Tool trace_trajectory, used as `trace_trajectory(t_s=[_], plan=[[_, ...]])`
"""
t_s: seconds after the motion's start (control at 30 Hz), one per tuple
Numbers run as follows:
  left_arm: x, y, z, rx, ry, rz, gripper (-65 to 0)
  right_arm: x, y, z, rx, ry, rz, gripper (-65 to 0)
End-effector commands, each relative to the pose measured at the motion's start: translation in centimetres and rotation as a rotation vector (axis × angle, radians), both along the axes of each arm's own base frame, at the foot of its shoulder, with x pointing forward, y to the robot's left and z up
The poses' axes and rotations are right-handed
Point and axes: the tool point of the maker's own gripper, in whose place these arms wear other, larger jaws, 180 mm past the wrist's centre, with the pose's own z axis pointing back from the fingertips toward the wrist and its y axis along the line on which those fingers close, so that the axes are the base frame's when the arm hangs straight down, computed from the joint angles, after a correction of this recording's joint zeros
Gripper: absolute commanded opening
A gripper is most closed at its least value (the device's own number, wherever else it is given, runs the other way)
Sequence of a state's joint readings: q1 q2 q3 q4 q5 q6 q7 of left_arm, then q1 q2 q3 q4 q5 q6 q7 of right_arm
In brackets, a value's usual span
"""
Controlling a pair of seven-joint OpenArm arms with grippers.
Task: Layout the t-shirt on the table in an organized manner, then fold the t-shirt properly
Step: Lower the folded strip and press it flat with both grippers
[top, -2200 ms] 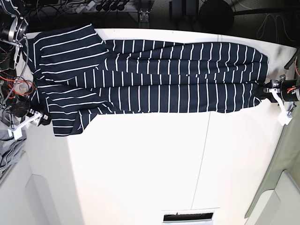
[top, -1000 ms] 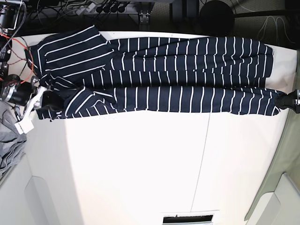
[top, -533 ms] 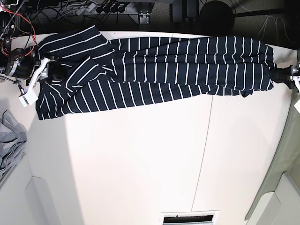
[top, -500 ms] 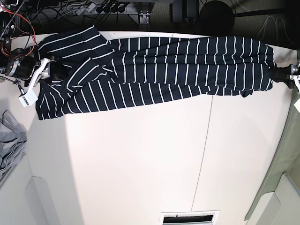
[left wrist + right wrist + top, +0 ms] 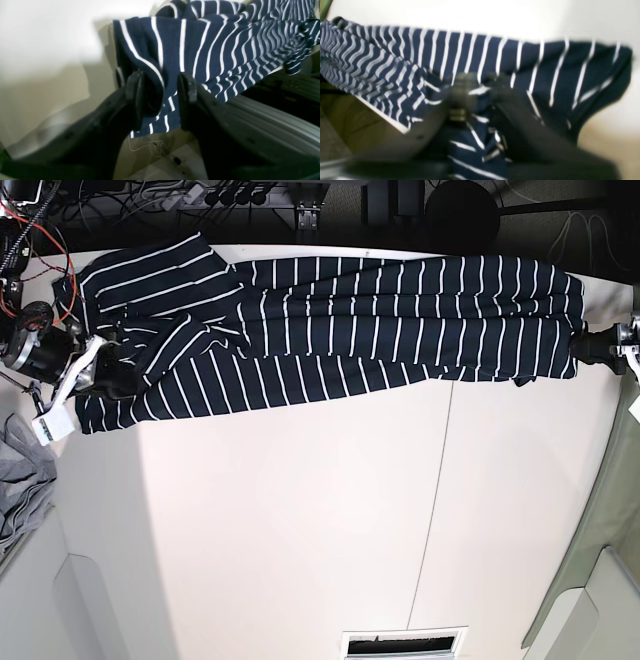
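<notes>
While the t-shirt (image 5: 330,320) stretched lengthwise between them, I saw my left pincer (image 5: 160,87) parted astride its hem, my right pincer (image 5: 480,97) closing on cloth.

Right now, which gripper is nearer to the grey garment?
Right. The right gripper is at the sleeve end of the t-shirt, close to the grey garment; the left gripper is at the hem end, across the table.
</notes>
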State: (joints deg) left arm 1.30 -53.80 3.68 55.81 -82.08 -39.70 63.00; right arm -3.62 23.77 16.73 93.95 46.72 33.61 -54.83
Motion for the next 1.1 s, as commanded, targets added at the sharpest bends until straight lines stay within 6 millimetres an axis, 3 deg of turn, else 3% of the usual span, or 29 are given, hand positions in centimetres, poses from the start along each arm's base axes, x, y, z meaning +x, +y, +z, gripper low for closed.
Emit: trace_trajectory(t_s=[0.0,0.07,0.2,0.3,0.43,0.7,1.07], plan=[[0.9,1.1,1.4,0.022,-0.037,0.003,-40.8,1.0,0.0,1.3,0.012,-0.051,-0.004,-65.0],[0.6,1.3,1.1,0.04,-0.023,-0.007,-39.9,0.8,0.6,1.0,0.03,-0.042,-0.004,-65.0],[0.3,2.2,0.6,0.105,-0.017,-0.024,-31.3,-0.2,2.5,-1.1,0.044,0.026,0.04,-65.0],[0.6,3.3,0.1,0.182,-0.036,-0.037,-31.0,-1.6,4.2,-3.5,0.016,0.095,0.104,-65.0],[0.0,3.0,-0.7,0.183,-0.025,-0.042,-30.5,-2.8,5.7,-5.4,0.015,0.143,0.145,-65.0],[-2.4,0.2,-3.7,0.118,0.017,-0.035,-30.5,-3.2,5.4,-6.9,0.021,0.184,0.129,-65.0],[-2.5,-4.6,-6.3,0.022,-0.003,-0.023,-30.7,-3.2,5.4,-7.0,0.018,0.187,0.128,-65.0]])
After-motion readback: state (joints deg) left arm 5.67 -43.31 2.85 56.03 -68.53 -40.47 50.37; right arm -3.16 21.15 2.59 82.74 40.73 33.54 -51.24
